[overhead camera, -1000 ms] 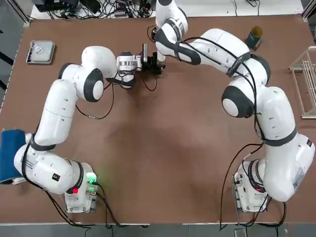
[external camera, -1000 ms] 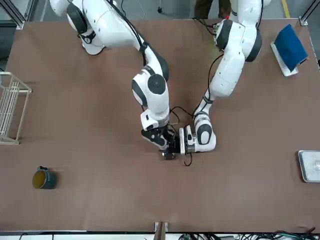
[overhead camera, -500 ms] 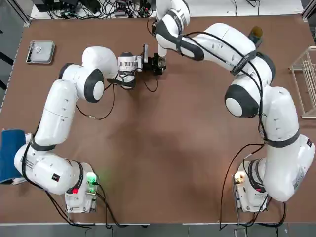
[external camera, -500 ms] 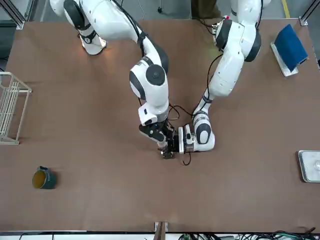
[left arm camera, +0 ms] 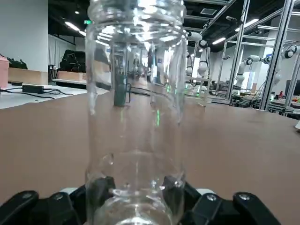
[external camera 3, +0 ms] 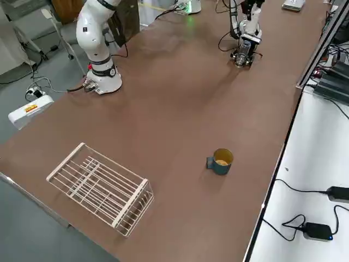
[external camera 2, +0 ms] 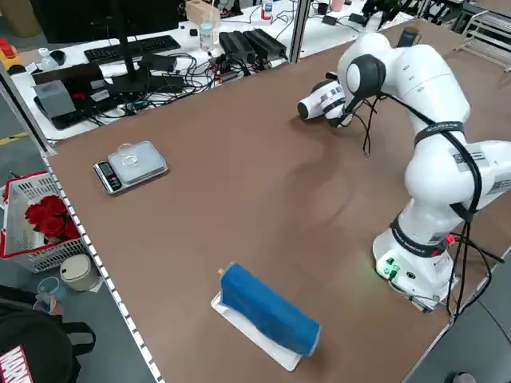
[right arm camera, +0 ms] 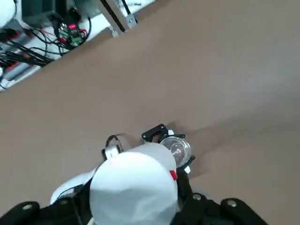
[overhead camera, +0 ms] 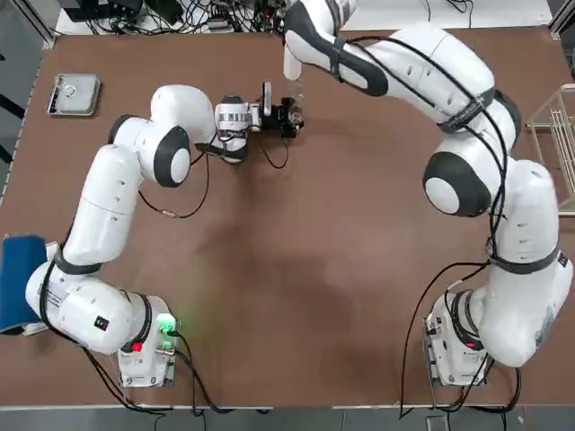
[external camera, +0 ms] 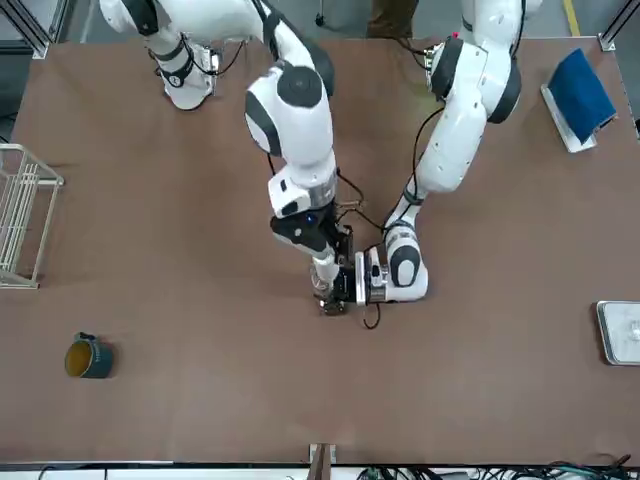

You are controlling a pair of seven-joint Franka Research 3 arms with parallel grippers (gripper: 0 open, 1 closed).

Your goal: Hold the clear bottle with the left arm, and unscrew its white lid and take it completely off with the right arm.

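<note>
Currently, the brown table (overhead camera: 359, 296) is spanned by two white robot arms. The right arm (overhead camera: 494, 180) is bent across it, its gripper (right arm camera: 133, 206) brought up near the left one. In the right wrist view the white lid (right arm camera: 133, 187) is seen gripped between that gripper's fingers, off the bottle. The left arm (overhead camera: 99, 215) is stretched forward, its gripper (overhead camera: 286, 117) held out over the table. The clear bottle (left arm camera: 136, 117) is clasped upright in the left jaws, its threaded neck left uncovered. On the robot's right, a white wire rack (external camera 3: 103, 188) is seen. At the left, a blue roll (external camera 2: 267, 307) is laid on a white base. Toward the table's far left, a silver-topped scale (external camera 2: 132, 166) is placed, and near the rack, the teal mug (external camera 3: 220, 161) is seen.
</note>
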